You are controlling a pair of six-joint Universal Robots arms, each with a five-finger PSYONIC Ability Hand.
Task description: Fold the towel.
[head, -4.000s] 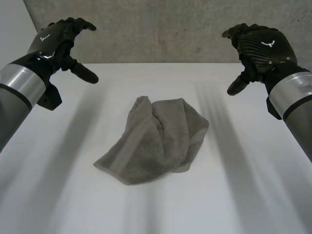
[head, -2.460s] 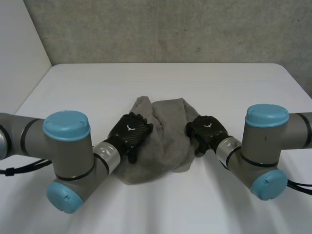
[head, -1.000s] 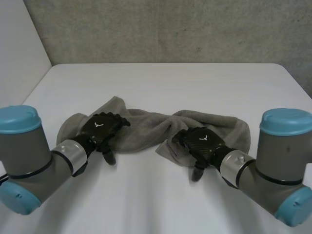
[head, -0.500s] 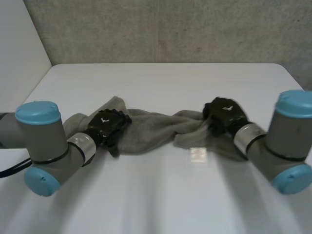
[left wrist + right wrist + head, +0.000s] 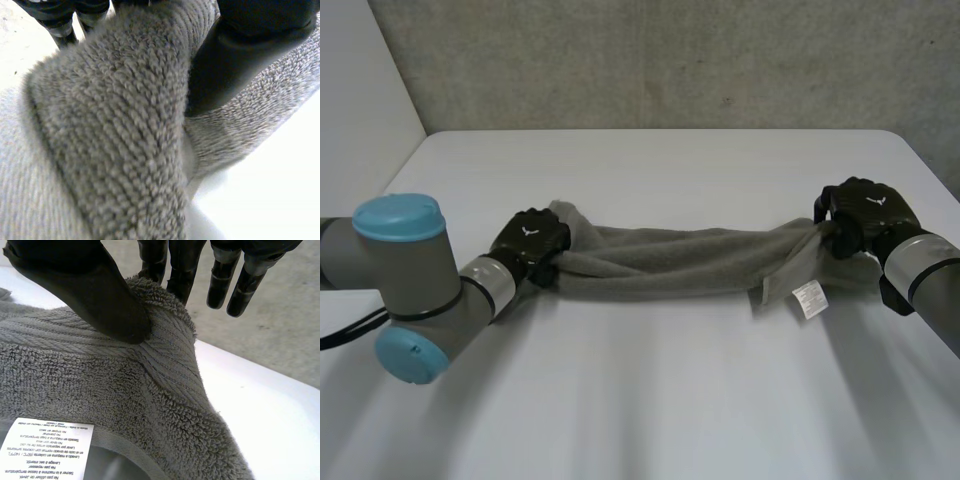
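Note:
The grey towel is stretched into a long bunched band between my two hands, just above the white table. My left hand is shut on the towel's left end; in the left wrist view its thumb presses into the thick terry. My right hand is shut on the right end, a corner pinched between thumb and fingers. A white care label hangs below that corner, and it lies close under the palm in the right wrist view.
A rough grey wall rises behind the table's far edge. A pale side wall stands at the left. My left arm's blue-capped elbow sits low over the table's near left.
Both hands closed on the towel's ends and drew apart. The right hand went far right and lifted its corner, pulling the bunched towel out into a taut band.

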